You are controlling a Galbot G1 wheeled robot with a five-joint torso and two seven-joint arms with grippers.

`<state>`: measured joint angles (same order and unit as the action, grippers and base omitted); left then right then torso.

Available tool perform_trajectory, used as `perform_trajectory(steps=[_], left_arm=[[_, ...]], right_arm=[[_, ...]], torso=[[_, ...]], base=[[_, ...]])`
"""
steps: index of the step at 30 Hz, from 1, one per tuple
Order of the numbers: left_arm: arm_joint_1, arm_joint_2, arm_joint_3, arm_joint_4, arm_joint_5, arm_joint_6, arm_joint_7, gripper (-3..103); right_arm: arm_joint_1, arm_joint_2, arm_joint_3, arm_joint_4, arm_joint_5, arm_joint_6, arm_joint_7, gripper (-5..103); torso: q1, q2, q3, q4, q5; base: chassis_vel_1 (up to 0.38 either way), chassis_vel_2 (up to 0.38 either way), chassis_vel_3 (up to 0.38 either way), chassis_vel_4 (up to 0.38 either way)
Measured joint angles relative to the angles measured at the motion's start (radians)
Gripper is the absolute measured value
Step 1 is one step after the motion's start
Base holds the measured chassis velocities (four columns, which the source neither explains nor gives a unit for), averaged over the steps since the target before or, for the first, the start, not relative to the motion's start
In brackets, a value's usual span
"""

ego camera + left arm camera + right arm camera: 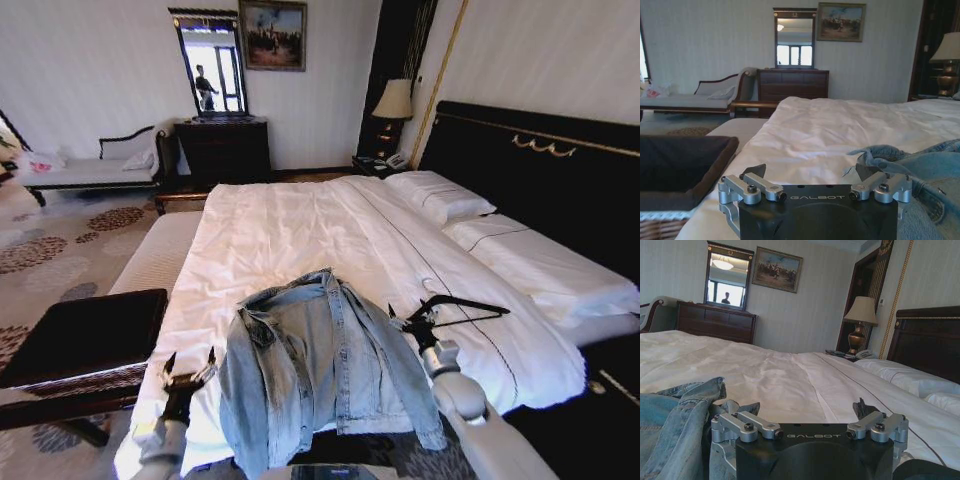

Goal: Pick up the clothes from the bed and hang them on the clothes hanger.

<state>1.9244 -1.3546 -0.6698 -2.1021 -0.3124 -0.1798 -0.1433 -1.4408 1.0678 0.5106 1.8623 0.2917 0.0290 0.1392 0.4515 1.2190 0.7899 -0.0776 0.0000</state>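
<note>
Denim jacket [325,365] spread on near edge of bed [300,225], lower centre of head view, hem hanging over edge. Black hanger [455,308] lies just right of jacket on duvet. Left gripper [188,378] lower left beside jacket sleeve, fingers wide, empty. Right gripper [415,322] at hanger's near end, fingers spread, not visibly clamping. Step: pre-grasp, nothing lifted yet. Next move likely calls for closing on collar and securing hanger.

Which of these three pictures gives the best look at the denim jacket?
The head view: the whole denim jacket lies spread on the bed's near edge, collar, front and sleeves visible. The left wrist view catches just a bunched part at one side; the right wrist view shows a fold beside the gripper.
</note>
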Motion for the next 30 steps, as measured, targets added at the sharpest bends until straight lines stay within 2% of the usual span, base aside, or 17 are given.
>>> perform_trajectory(steps=[7, 14, 25, 30], left_arm=[[0.015, -0.023, 0.011, 0.006, 0.000, -0.022, 0.004, 100], [0.010, -0.022, 0.050, 0.006, 0.011, -0.022, -0.012, 100], [0.011, -0.009, 0.054, 0.006, 0.018, -0.025, -0.016, 100], [0.007, -0.005, 0.076, 0.006, 0.060, -0.034, -0.019, 100]], right_arm=[[-0.027, -0.001, 0.007, 0.027, -0.012, 0.001, 0.001, 100], [-0.037, -0.012, 0.000, 0.036, 0.006, -0.010, 0.001, 100], [-0.033, -0.025, -0.002, 0.035, 0.011, -0.012, -0.003, 100], [-0.036, -0.023, 0.000, 0.035, 0.010, -0.012, -0.004, 100]], torso=[[0.000, 0.000, 0.000, -0.0004, 0.0001], [0.000, 0.000, 0.000, -0.0005, 0.0000], [0.000, 0.000, 0.000, -0.0006, 0.0000], [0.000, 0.000, 0.000, -0.0005, 0.0000]], base=[[0.000, 0.000, 0.000, 0.000], [0.000, 0.000, 0.000, 0.000], [0.000, 0.000, 0.000, 0.000], [-0.009, -0.006, 0.010, 0.011]])
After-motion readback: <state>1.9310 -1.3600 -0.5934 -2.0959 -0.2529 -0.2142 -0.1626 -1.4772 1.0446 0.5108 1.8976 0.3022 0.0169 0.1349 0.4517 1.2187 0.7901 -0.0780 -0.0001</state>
